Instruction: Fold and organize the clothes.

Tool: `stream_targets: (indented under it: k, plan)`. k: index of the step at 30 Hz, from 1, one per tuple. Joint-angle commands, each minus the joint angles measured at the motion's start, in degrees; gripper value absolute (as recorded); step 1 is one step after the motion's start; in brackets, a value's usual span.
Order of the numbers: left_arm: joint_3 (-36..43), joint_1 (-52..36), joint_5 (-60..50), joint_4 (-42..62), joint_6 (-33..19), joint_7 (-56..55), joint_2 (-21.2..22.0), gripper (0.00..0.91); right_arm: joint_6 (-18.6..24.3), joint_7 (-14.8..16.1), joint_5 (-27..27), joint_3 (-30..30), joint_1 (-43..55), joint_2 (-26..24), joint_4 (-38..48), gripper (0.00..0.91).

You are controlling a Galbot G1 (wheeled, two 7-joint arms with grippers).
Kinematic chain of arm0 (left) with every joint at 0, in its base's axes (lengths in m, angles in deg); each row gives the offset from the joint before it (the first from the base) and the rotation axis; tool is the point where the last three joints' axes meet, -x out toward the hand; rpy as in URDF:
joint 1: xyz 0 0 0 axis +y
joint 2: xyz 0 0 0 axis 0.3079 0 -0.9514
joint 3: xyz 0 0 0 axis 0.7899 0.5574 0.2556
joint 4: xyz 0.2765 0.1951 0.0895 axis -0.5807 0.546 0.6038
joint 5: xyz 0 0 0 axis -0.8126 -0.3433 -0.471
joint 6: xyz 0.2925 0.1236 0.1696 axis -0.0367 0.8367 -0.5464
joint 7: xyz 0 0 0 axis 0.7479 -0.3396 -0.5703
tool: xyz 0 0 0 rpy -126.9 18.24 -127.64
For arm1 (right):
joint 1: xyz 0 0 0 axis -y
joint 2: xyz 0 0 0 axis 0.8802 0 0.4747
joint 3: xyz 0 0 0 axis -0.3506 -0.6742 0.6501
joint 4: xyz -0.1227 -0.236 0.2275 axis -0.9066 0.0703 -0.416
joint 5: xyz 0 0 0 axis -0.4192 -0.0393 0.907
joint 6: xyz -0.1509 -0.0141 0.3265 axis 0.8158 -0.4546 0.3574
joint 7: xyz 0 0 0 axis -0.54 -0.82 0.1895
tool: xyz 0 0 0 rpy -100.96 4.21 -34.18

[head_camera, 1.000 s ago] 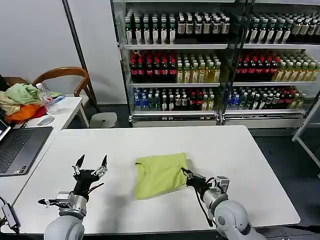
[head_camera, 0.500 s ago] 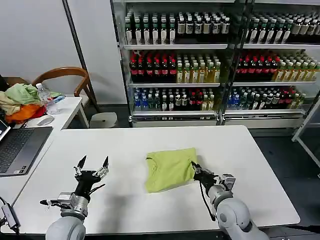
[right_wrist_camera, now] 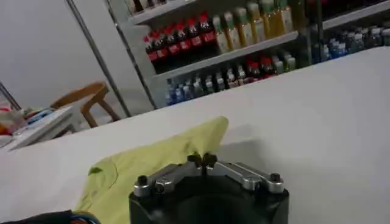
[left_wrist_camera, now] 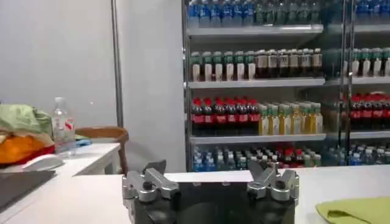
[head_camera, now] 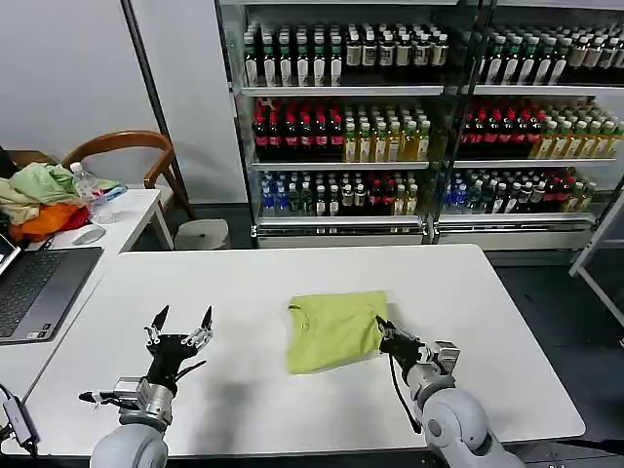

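Note:
The lime yellow-green T-shirt [head_camera: 334, 331] lies folded into a rough square on the white table [head_camera: 234, 278], a little right of centre. My right gripper [head_camera: 381, 327] sits at the shirt's right edge, shut on the fabric. The right wrist view has the fingertips pressed together [right_wrist_camera: 203, 159] against the T-shirt [right_wrist_camera: 152, 163]. My left gripper [head_camera: 177, 322] hovers open over bare table to the left, well apart from the shirt. In the left wrist view the gripper [left_wrist_camera: 210, 171] holds nothing and a corner of the T-shirt [left_wrist_camera: 356, 210] shows.
A side table at the left carries a laptop [head_camera: 34, 288], a heap of pale green and orange garments [head_camera: 39, 200] and a water bottle [head_camera: 88, 190]. Behind it stands a wooden chair [head_camera: 127, 146]. Shelves of drink bottles [head_camera: 419, 117] line the back.
My right gripper has dragged the T-shirt to the right and slightly farther from me across the table. The left gripper has stayed put, open.

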State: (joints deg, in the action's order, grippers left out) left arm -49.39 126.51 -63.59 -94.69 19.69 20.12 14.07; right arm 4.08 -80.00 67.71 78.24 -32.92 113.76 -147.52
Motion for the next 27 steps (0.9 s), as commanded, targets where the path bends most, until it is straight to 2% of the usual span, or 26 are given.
stream_targets:
  k: [1,8,11,15,18,20,22,23,25,27]
  plan:
    - [-0.18,0.13,-0.03,-0.52,0.07,-0.03,-0.25,0.907,-1.76,-0.72,-0.08,0.15,-1.22,-0.67,-2.15,0.907]
    - [-0.56,0.52,-0.06,-0.67,0.06,-0.21,-0.48,0.907,-5.35,-2.25,1.45,0.62,-2.86,-1.82,-4.59,0.907]
    - [-0.58,0.62,-0.07,-1.03,0.06,-0.25,-0.41,0.907,-5.93,-1.60,0.71,1.87,-3.36,-2.60,-4.94,0.907]
    - [-0.70,0.63,-0.04,-1.37,0.05,-0.27,-0.39,0.907,-5.59,0.18,-2.89,4.61,-3.37,-3.68,-4.09,0.907]
    - [-0.66,0.51,-0.04,-1.46,0.02,-0.23,-0.39,0.907,-4.84,2.31,-6.16,6.98,-3.50,-4.68,-4.91,0.907]
    - [-0.39,0.22,-0.07,-1.34,-0.02,-0.17,-0.37,0.907,-2.57,3.55,-11.07,8.40,-3.15,-5.11,-5.00,0.907]
    - [-0.06,-0.07,-0.12,-1.21,-0.02,-0.14,-0.38,0.907,-1.69,3.46,-12.94,8.86,-2.65,-5.10,-5.10,0.907]
    - [0.22,-0.35,-0.18,-1.12,-0.03,-0.08,-0.37,0.907,0.62,2.91,-15.56,8.48,-2.39,-5.07,-5.01,0.907]
    - [0.53,-0.69,-0.36,-0.96,-0.09,0.01,-0.41,0.907,2.59,3.53,-18.00,8.31,-2.10,-4.99,-4.68,0.907]
    - [0.87,-1.22,-0.56,-0.81,-0.10,0.10,-0.65,0.907,3.68,4.12,-23.80,7.68,-1.50,-4.80,-4.24,0.907]
